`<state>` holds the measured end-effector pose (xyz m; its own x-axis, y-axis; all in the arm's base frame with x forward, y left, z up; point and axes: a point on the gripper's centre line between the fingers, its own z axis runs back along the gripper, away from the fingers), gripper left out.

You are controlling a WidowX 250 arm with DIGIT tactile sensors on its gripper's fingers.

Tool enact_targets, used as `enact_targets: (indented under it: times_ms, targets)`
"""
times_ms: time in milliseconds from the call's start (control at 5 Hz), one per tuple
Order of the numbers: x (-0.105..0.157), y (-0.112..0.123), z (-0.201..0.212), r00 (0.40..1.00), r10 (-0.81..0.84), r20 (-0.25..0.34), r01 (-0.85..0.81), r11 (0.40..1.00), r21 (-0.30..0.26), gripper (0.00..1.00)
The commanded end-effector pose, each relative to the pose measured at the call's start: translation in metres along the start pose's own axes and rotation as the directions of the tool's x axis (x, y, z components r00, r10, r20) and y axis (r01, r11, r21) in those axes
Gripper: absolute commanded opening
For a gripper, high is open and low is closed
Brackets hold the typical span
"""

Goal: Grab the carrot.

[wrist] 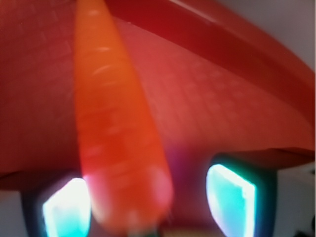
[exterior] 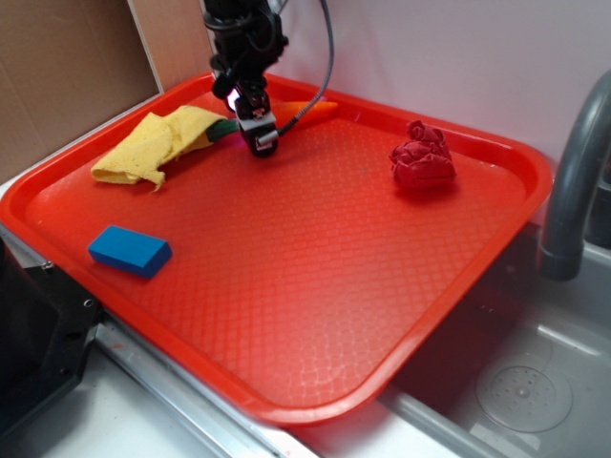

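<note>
With my gripper (exterior: 260,134) lowered at the red tray's (exterior: 286,286) far edge, jaws parted around the glossy orange tapered plastic carrot (wrist: 116,123), I judge closing comes next.

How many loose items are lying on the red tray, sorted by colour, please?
Orange: 1, the carrot, under the gripper
Yellow: 1, the cloth
Dark red: 1, the paper wad
Blue: 1, the block
Total: 4 items on the tray
</note>
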<state>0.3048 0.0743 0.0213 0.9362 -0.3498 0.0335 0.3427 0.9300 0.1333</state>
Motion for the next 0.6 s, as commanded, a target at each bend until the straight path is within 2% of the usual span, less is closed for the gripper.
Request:
enact_targets:
  times_ms: [0, 200, 400]
  targets:
    - [0.01, -0.003, 0.004, 0.997, -0.06, 0.047, 0.06, 0.998, -0.005, 0.0]
    - [0.005, -0.006, 0.007, 0.998, -0.043, 0.044, 0.045, 0.999, -0.024, 0.0]
    - [0.0, -0.021, 0.023, 0.996, 0.085, -0.038, -0.085, 0.996, 0.018, 0.0]
